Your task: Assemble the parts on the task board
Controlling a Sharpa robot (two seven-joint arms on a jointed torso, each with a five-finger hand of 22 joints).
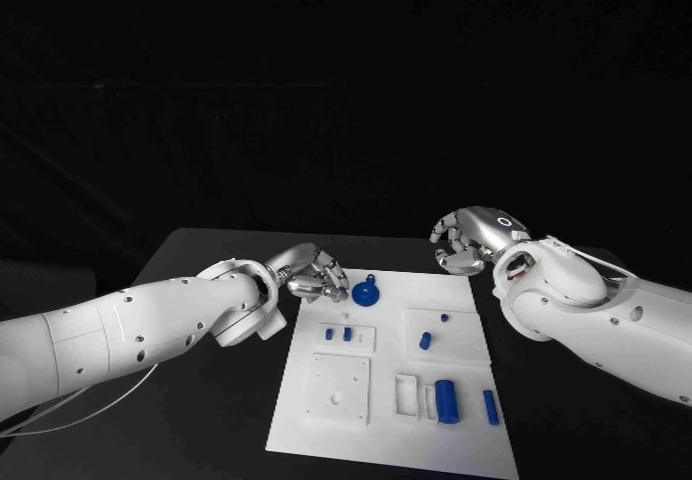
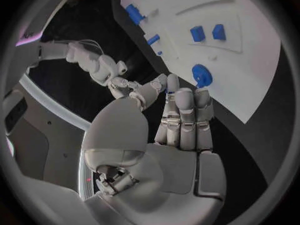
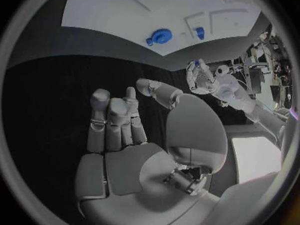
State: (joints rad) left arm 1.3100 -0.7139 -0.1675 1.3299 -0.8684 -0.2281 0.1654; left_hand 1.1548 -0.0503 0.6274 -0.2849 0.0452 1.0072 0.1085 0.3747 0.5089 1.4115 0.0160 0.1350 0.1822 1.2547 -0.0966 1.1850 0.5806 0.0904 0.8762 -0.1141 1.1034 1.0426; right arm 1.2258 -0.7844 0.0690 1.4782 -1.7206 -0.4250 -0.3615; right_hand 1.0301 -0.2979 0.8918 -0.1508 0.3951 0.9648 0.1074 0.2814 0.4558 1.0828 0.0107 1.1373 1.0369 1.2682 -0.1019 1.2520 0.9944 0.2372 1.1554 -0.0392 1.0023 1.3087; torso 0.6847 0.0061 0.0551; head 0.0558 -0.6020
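Head view: white board (image 1: 387, 400) lies mid-table (image 1: 202, 250). Left hand (image 1: 309, 275) sits at board's far left corner, fingers curled in, a small blue part held between thumb and fingertip, just beside the blue gear (image 1: 366, 293), which lies on the board's far edge. Can't tell if a fingertip touches it. Right hand (image 1: 473, 240) hovers over table beyond board's far right corner, well apart from parts, fingers loosely curled and apart, empty. On board: two small blue pegs (image 1: 339, 333) in a raised plate, a blue cylinder (image 1: 447, 401) near the front, a slim blue bar (image 1: 492, 407) to its right.

Left wrist view: left hand (image 2: 181, 120) w/ fingers straight and side by side, tips near gear (image 2: 202, 75), thumb and index finger gripping a small blue part. Pegs (image 2: 207, 33) farther on.

Right wrist view: right hand (image 3: 125, 120) fingers upright, thumb apart, holding nothing; gear (image 3: 159, 37) on board (image 3: 112, 10), well off.
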